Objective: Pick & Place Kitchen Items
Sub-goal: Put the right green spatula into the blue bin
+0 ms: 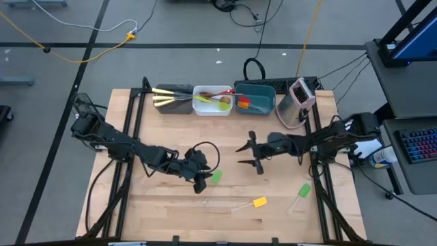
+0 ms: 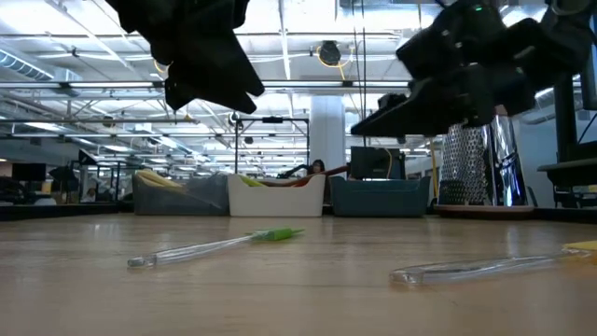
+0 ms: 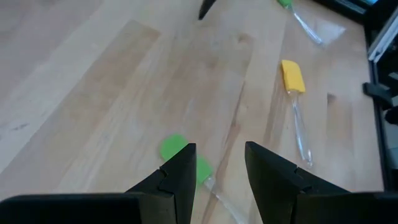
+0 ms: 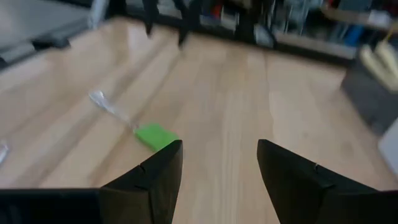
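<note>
Three clear-handled spatulas lie loose on the table (image 1: pixel 164 205): a green-headed spatula (image 1: pixel 215 178) just beside my left gripper (image 1: pixel 200 183), a yellow-headed spatula (image 1: pixel 259 202) nearer the front edge, and another green spatula (image 1: pixel 303 191) to the right. My left jaws hover open above the first, holding nothing. My right gripper (image 1: pixel 250 156) hangs mid-table, half open and empty. More utensils sit in the tubs (image 1: pixel 212 108) at the far edge.
</note>
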### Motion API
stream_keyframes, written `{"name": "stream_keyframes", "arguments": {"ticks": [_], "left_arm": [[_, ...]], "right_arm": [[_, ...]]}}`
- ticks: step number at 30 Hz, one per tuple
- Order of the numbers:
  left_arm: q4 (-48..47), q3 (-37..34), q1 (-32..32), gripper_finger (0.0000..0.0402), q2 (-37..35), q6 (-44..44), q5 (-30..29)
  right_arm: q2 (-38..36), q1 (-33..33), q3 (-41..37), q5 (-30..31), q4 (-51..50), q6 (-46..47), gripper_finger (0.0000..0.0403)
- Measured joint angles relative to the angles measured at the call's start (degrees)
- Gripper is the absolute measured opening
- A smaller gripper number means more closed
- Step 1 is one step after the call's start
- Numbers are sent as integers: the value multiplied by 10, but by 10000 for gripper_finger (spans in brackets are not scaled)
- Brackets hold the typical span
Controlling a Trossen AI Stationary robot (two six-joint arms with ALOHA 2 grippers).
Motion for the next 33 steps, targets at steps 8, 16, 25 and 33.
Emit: {"name": "stream_keyframes", "arguments": {"ticks": [8, 16, 25, 33], "left_arm": [[5, 0, 3, 140, 0, 10, 12], [15, 0, 18, 140, 0, 31, -6], [53, 0, 25, 140, 0, 18, 13], [45, 0, 24, 141, 20, -29, 34]], "right_arm": [[0, 12, -43, 2, 81, -23, 201], [0, 12, -43, 2, 84, -3, 201], [0, 12, -43, 2, 85, -2, 201], [0, 12, -43, 2, 85, -1, 201]]}}
